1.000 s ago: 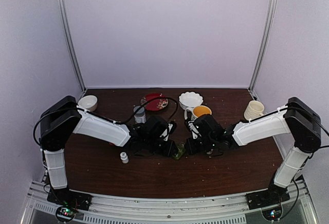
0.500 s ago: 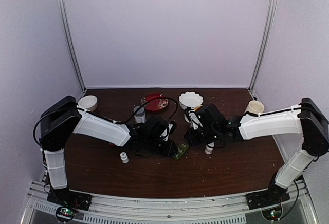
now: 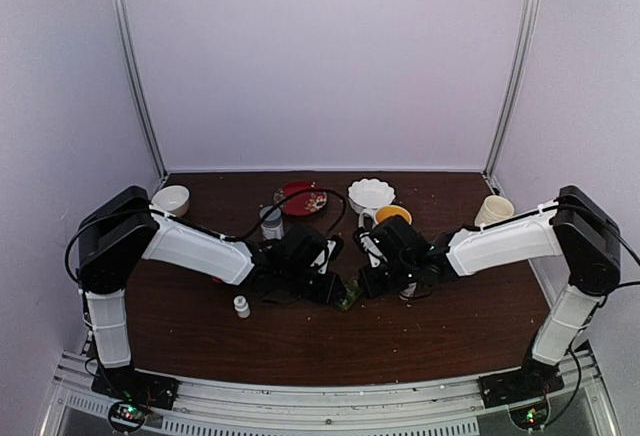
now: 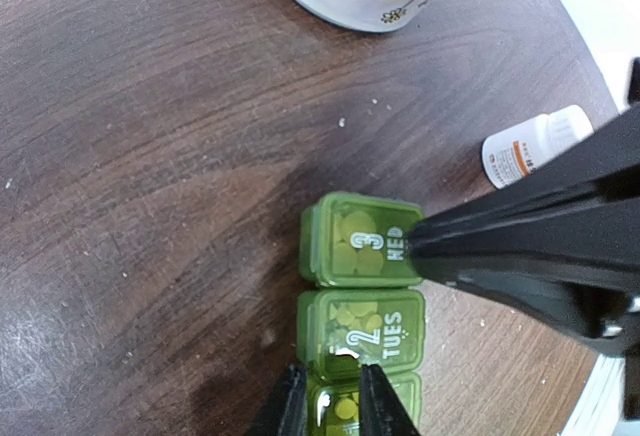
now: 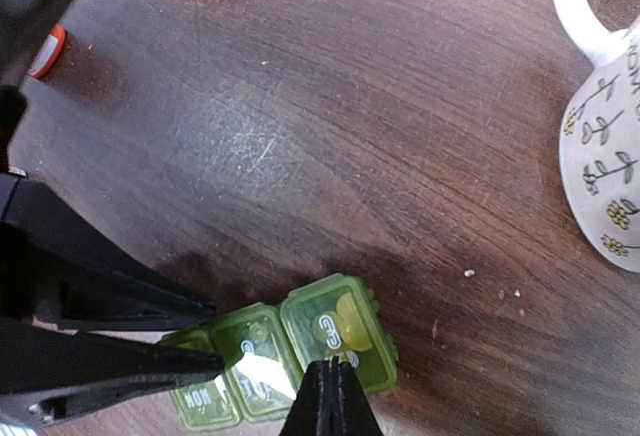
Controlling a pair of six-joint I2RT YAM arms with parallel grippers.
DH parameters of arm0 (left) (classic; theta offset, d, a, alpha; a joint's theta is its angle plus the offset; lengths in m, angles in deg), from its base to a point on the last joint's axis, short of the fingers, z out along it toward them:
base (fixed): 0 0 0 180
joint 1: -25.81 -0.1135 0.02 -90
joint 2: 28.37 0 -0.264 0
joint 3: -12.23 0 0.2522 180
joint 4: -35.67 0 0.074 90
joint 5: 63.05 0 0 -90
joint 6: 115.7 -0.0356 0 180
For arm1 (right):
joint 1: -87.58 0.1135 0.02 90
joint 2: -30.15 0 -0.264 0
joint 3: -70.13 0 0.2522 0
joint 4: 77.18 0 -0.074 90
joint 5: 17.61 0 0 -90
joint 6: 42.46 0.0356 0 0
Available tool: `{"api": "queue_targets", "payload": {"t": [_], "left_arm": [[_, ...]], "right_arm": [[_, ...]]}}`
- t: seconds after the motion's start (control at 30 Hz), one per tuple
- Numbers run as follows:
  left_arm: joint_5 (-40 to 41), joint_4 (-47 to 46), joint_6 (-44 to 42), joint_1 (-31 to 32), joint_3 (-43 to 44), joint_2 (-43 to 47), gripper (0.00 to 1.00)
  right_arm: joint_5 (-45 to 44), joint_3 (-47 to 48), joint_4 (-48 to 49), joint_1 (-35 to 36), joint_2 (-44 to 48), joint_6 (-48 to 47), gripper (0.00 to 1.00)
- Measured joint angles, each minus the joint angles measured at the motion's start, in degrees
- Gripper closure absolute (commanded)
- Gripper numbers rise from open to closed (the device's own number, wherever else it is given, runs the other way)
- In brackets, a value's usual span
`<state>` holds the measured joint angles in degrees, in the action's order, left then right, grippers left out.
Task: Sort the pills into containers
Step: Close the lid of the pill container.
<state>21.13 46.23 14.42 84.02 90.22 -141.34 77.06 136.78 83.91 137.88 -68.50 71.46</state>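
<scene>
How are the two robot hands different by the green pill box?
The left gripper has its fingers slightly apart; the right gripper has them pressed shut. The left gripper sits at the MON end of the pill box; the right gripper is at its WED end. Whether the left gripper pinches the box is unclear. Both are black and reach the same box.

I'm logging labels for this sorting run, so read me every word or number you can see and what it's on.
"3 WED": end lid of the green pill box.
"2 TUES": next lid.
"MON": third lid, upside down in the right wrist view.
Orange label on the white bottle: too small to read.
</scene>
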Motion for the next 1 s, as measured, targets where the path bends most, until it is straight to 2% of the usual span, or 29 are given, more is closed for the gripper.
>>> {"api": "queue_targets", "payload": {"t": [0.23, 0.57, 0.83, 0.9, 1.0], "left_arm": [[0.0, 0.0, 0.0, -0.04, 0.0, 0.0, 0.8], [-0.28, -0.09, -0.13, -0.04, 0.09, 0.0, 0.8], [-0.39, -0.15, -0.15, -0.11, 0.09, -0.11, 0.8], [-0.37, -0.09, -0.2, -0.11, 0.15, -0.13, 0.75], [-0.2, 0.11, -0.63, -0.11, 0.15, -0.13, 0.59]], "right_arm": [[2.64, 0.02, -1.66, 0.0, 4.9, -0.59, 1.0], [9.46, -1.46, 3.85, 0.02, -0.81, 0.07, 1.0], [10.12, -4.04, 3.06, 0.02, 3.02, 0.24, 1.0], [10.29, -4.63, 2.97, 0.02, 4.7, 0.22, 1.0], [10.34, -6.45, 3.61, 0.02, 7.61, 0.0, 1.0]]}}
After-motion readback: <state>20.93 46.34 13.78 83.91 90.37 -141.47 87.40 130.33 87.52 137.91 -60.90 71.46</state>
